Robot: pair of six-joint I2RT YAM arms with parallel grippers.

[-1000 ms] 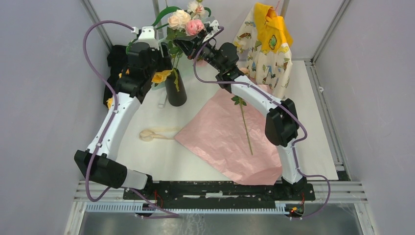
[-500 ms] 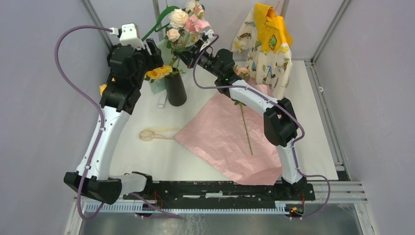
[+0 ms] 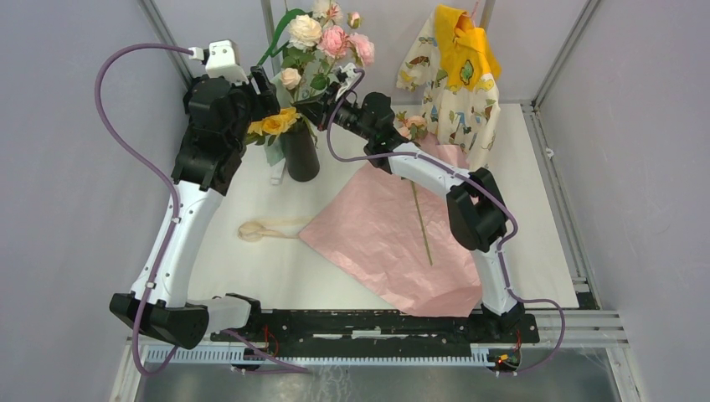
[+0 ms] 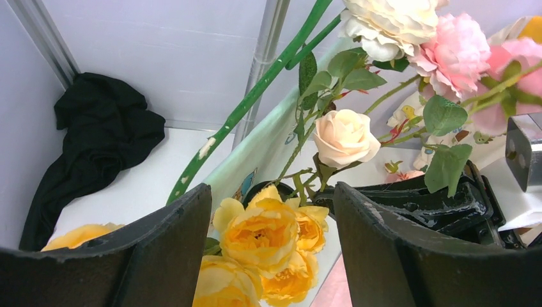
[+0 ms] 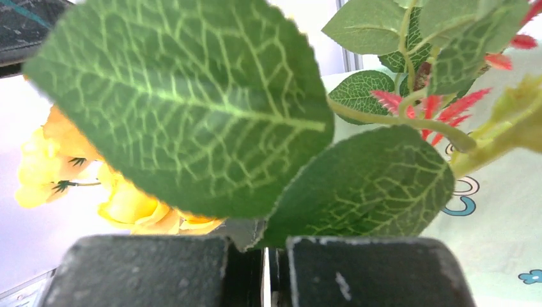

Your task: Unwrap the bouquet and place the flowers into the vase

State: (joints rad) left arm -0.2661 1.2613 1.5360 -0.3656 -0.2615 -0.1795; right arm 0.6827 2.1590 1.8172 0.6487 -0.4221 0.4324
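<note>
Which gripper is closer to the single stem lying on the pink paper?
Right. The right gripper, shut on the flowers over the vase, sits back-left of the stem; the left gripper hangs open farther left, past the vase.

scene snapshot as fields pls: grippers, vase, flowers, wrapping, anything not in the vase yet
left gripper: open, facing the yellow roses, nothing clamped
right gripper: shut, among the leaves above the vase; grip on a stem not clear
vase: upright, stems in it
flowers: cream and pink heads standing above the vase
pink paper: unwrapped, spread flat on the table
loose stem: lying on the pink paper, outside the vase
ribbon: on the table, left of the paper
</note>
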